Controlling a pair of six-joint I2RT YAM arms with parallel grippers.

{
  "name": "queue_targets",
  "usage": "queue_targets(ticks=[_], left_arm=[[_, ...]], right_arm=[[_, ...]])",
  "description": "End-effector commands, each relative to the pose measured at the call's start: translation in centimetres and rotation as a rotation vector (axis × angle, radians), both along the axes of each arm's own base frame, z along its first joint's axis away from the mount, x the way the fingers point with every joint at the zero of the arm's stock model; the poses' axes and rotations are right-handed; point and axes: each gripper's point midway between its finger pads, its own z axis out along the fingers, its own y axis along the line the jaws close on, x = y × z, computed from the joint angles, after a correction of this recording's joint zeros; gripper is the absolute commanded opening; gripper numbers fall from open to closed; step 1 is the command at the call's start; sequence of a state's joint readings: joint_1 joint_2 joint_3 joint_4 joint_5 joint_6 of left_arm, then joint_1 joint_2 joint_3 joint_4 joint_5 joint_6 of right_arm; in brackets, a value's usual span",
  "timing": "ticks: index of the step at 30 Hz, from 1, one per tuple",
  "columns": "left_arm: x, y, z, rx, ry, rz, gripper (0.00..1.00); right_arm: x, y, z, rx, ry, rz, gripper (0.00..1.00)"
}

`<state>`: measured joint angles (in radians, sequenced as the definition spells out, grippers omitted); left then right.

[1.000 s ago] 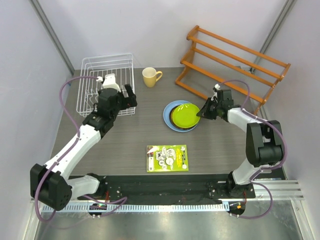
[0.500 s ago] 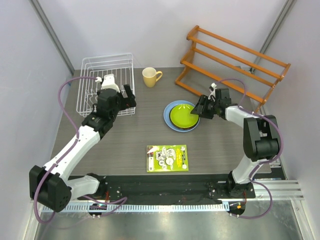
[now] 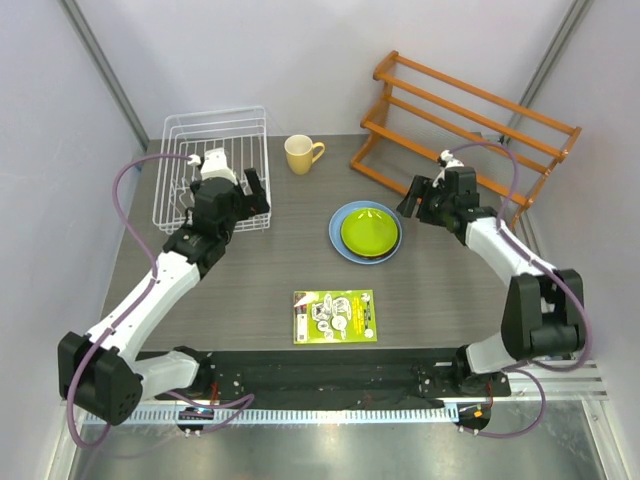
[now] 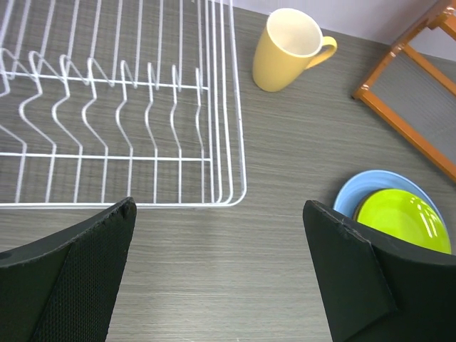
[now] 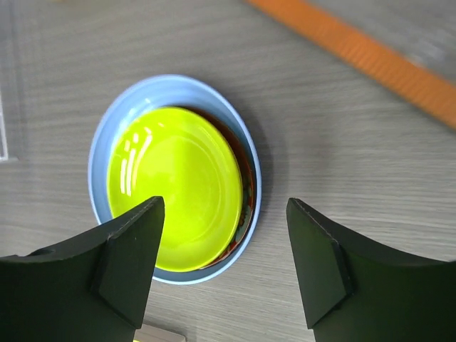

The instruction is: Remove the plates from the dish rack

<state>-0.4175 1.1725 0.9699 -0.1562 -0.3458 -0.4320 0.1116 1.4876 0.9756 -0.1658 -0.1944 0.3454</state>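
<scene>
Dish rack (image 3: 215, 135) stood at the far left of the grey wood-grain table (image 3: 260, 280), a rectangular basket of thin white wire. In the left wrist view its upright tines (image 4: 178, 85) ran in looped rows. The left gripper (image 3: 235, 200) hung over the rack's near right corner. Its flat black fingers (image 4: 78, 271) were spread wide and gripped nothing.

A glossy yellow mug (image 3: 300, 154) stood upright just right of the rack, its handle turned to the right. Nearer the arms, a flat green printed leaflet (image 3: 335, 316) lay on the table.

The plates (image 3: 365, 232) sat stacked on the table right of centre, well apart from the rack. The round light blue plate (image 5: 100, 153) was at the bottom, its rim showing all round. The smaller lime green plate (image 5: 174, 199) lay on top, shiny with glare. A thin dark red edge (image 5: 246, 182) showed between them; what else lay in between could not be made out.

The right gripper (image 3: 408, 205) hovered above the stack's right side, jaws parted and empty. Behind it, the orange wooden slatted rack (image 3: 470, 115) ran along the far right.
</scene>
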Motion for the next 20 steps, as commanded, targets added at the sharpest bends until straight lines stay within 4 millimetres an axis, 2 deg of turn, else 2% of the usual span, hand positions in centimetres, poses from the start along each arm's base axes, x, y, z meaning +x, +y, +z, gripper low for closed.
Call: queue_targets(ticks=[1,5,6,8,9,11,12,14,15,16,20], left_arm=[[-0.2,2.0,2.2,0.051,-0.058,0.079,1.00],[-0.3,3.3,3.5,0.100,-0.083,0.121,1.00],[-0.3,3.5,3.9,0.109,-0.091,0.130,0.99],[-0.5,4.0,4.0,0.126,-0.098,0.146,1.00],[-0.5,4.1,4.4,0.126,-0.114,0.149,0.99],[-0.5,4.5,4.3,0.144,-0.116,0.165,0.99],[-0.6,4.7,4.3,0.148,-0.117,0.173,0.99],[-0.6,5.1,4.0,0.172,-0.110,0.189,1.00],[-0.5,5.2,4.1,0.176,-0.113,0.194,0.99],[-0.4,5.2,3.8,0.183,-0.106,0.196,1.00],[-0.1,5.2,3.1,0.195,-0.088,0.196,1.00]], right_arm=[[-0.5,-2.4,4.4,-0.079,-0.128,-0.092,0.75],[-1.7,-5.1,5.1,-0.158,-0.166,-0.207,0.77],[-2.3,-6.2,4.2,-0.198,-0.151,-0.259,0.77],[-3.2,-7.3,4.4,-0.220,-0.169,-0.304,0.78],[-3.9,-8.2,3.6,-0.248,-0.156,-0.355,0.79],[-4.9,-9.3,4.1,-0.265,-0.192,-0.409,0.79],[-5.7,-10.3,3.2,-0.296,-0.184,-0.459,0.80],[-6.4,-11.1,4.2,-0.315,-0.239,-0.505,0.80],[-6.8,-11.5,3.6,-0.329,-0.249,-0.523,0.81],[-7.2,-12.3,4.0,-0.350,-0.275,-0.565,0.82],[-8.3,-13.4,4.4,-0.387,-0.336,-0.618,0.89]])
